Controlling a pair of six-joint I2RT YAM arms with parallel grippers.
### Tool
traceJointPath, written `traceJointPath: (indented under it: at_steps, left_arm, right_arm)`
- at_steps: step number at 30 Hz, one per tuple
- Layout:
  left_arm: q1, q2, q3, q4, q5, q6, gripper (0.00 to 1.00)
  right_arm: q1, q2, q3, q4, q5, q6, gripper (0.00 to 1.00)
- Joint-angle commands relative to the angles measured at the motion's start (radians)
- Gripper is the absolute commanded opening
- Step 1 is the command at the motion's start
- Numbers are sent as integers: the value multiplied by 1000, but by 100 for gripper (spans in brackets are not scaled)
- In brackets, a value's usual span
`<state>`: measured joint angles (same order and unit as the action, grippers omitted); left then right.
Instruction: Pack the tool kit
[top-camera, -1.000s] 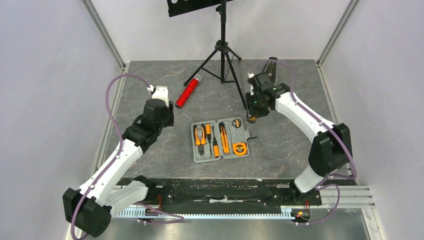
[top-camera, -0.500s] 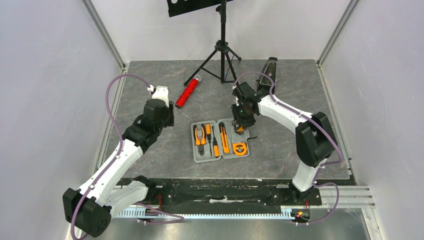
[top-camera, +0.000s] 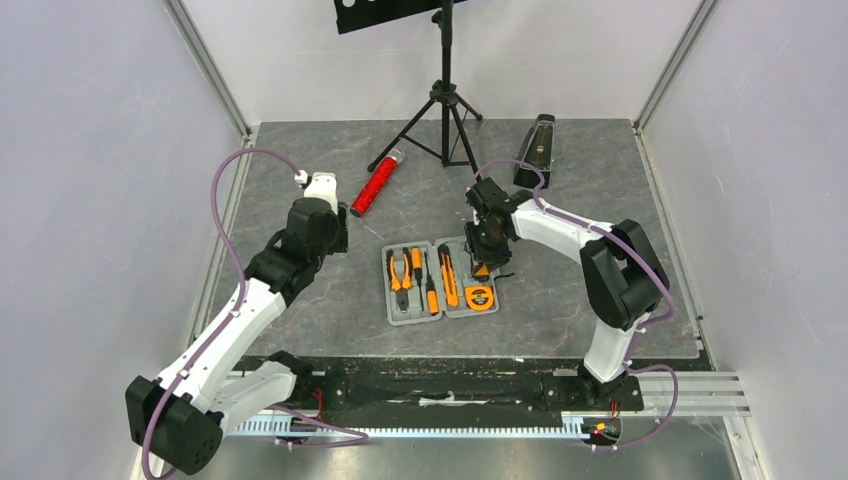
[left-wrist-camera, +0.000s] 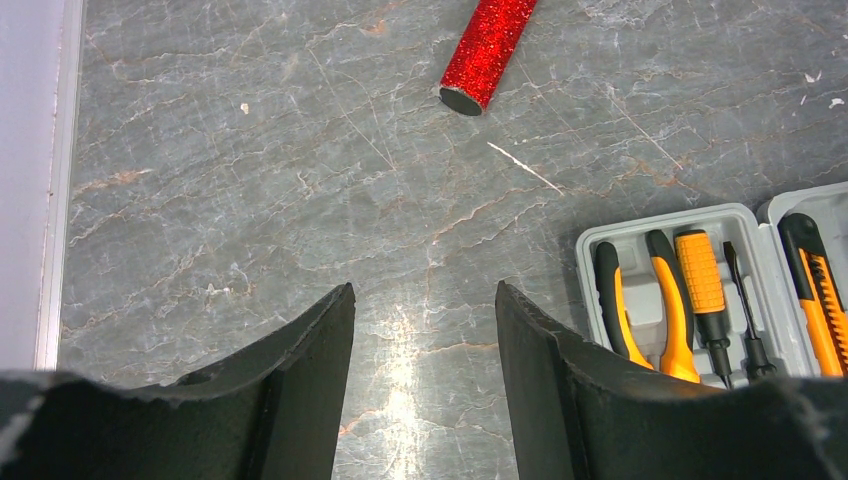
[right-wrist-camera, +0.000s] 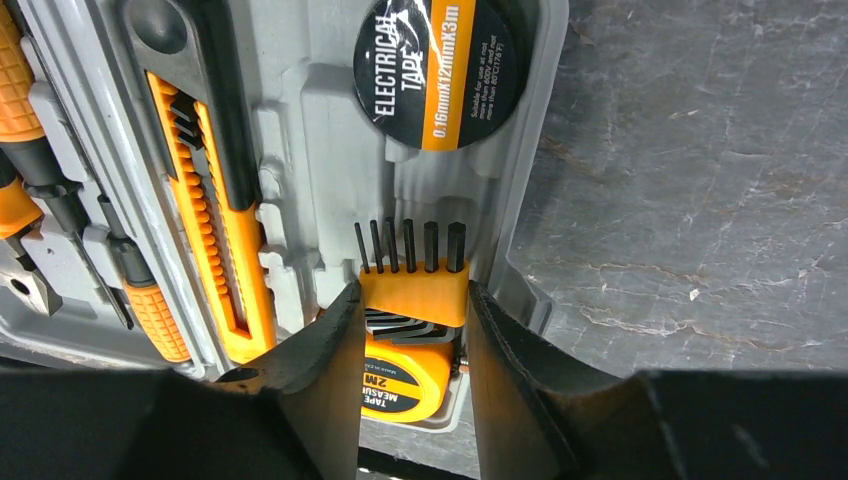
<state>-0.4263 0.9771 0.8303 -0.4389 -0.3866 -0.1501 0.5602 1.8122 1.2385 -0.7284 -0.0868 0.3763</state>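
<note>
Clamped on hex key set (right-wrist-camera: 405, 245) at its orange holder (right-wrist-camera: 413, 285) with right gripper (right-wrist-camera: 410, 300), lower centre, over case (right-wrist-camera: 300, 120). Likely light, stiff, slick: hold at holder. Nothing in splayed left gripper (left-wrist-camera: 425, 340).

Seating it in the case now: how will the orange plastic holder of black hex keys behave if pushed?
Probably stiff: the orange plastic holder of black hex keys looks moulded, its keys metal. Flat-sided, so it should slide or tip, not roll. Between the right fingers over the yellow tape measure in the grey plastic case, it may rock if pushed unevenly.
</note>
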Motion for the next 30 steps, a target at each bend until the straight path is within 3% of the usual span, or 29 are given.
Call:
traceJointPath:
  at_steps: [1, 10, 20, 30]
  left_arm:
    - [9, -14, -2, 39, 6, 1, 60]
    - [9, -13, -2, 40, 11, 0, 60]
    - [9, -17, -2, 38, 9, 1, 60]
    - [9, -18, -2, 39, 26, -3, 60]
  right_arm:
    - [4, 0, -3, 41, 7, 12, 37]
    - [4, -16, 4, 38, 50, 13, 46]
    - [5, -39, 27, 20, 80, 5, 47]
    - [12, -65, 90, -8, 107, -95, 26]
